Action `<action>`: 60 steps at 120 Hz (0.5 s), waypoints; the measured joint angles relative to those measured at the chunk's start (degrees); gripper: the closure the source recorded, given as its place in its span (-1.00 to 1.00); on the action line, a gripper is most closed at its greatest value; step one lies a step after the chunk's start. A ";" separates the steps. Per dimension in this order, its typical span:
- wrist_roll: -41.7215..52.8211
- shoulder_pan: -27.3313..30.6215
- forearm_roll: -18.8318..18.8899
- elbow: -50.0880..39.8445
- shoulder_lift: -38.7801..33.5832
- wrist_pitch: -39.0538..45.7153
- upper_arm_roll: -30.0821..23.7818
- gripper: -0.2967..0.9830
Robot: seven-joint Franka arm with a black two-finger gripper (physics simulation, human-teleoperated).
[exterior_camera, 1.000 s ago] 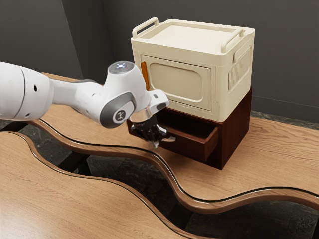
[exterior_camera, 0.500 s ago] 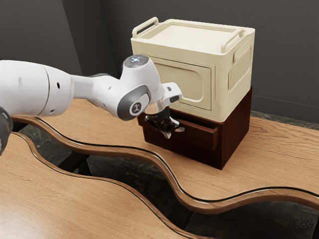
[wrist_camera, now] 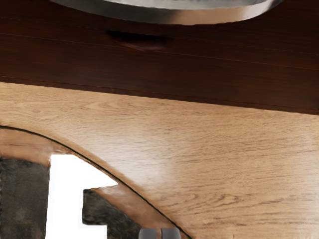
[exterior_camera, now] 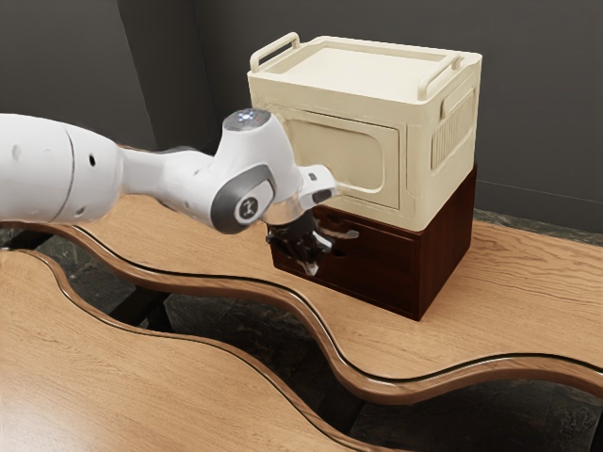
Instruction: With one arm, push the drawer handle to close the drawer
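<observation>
The black gripper [exterior_camera: 309, 267] is low in front of the dark wooden drawer [exterior_camera: 372, 273], at its end toward the exterior view's left. Its front looks flush with the cabinet around it. A silver curved handle [exterior_camera: 341, 234] juts from the front, just beside the gripper toward the exterior view's right; whether they touch is hidden. In the wrist view the handle [wrist_camera: 174, 15] crosses in front of the drawer face [wrist_camera: 164, 69]. The tips of the gripper [wrist_camera: 159, 233] stand close together there, with nothing visible between them.
A cream storage box [exterior_camera: 330, 151] rests on top of the dark cabinet [exterior_camera: 448, 245]. The wooden table [exterior_camera: 509, 311] has a wavy front edge, and a gap separates it from a second wooden surface [exterior_camera: 113, 377].
The drawer has gone from standing out to flush, carrying its handle inward. My hand moved toward the cabinet and the exterior view's right, then drew back a little and lowered.
</observation>
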 joint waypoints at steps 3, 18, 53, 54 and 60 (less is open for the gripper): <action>-0.19 -0.05 0.51 -4.62 -5.02 -0.19 0.05 0.55; -0.82 1.19 2.50 -8.57 -19.83 -6.97 0.80 0.11; 3.04 6.46 5.78 0.88 -23.85 -28.56 1.62 -0.37; 3.13 6.46 5.79 0.89 -23.78 -28.86 1.64 -0.38; 3.54 6.46 5.80 0.86 -23.55 -30.42 1.68 -0.41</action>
